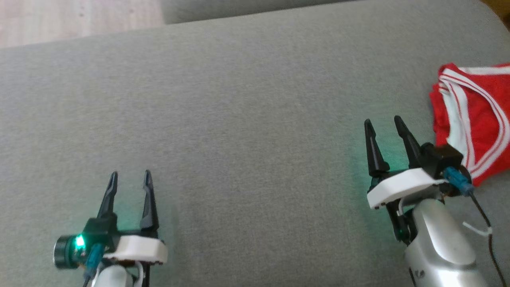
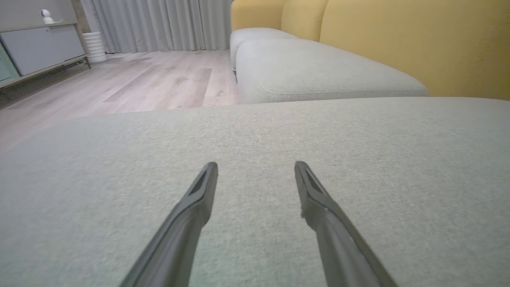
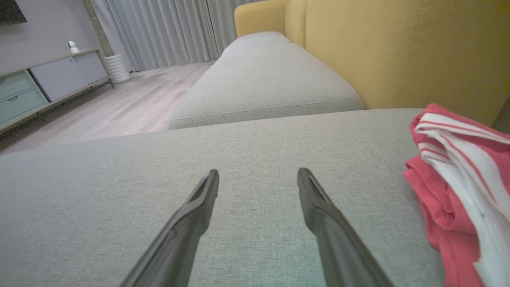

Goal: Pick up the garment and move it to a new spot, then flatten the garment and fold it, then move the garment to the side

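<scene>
A red garment (image 1: 476, 119) with white striped trim lies folded in a small bundle at the right side of the grey sofa cushion (image 1: 239, 119). The same garment (image 3: 458, 191) fills the right edge of the right wrist view. My right gripper (image 1: 383, 122) stands open just left of the garment, apart from it, with nothing between its fingers. My left gripper (image 1: 130, 174) is open too, low at the left over bare cushion, far from the garment. In the wrist views both the left gripper (image 2: 255, 165) and the right gripper (image 3: 257, 172) hold nothing.
A yellow sofa backrest (image 3: 398, 52) rises behind the cushion at the right. A second grey cushion (image 2: 318, 75) adjoins beyond. Wooden floor (image 2: 139, 83) lies past the cushion's far edge, with a low cabinet (image 2: 36, 48) and curtains (image 2: 159, 24) farther off.
</scene>
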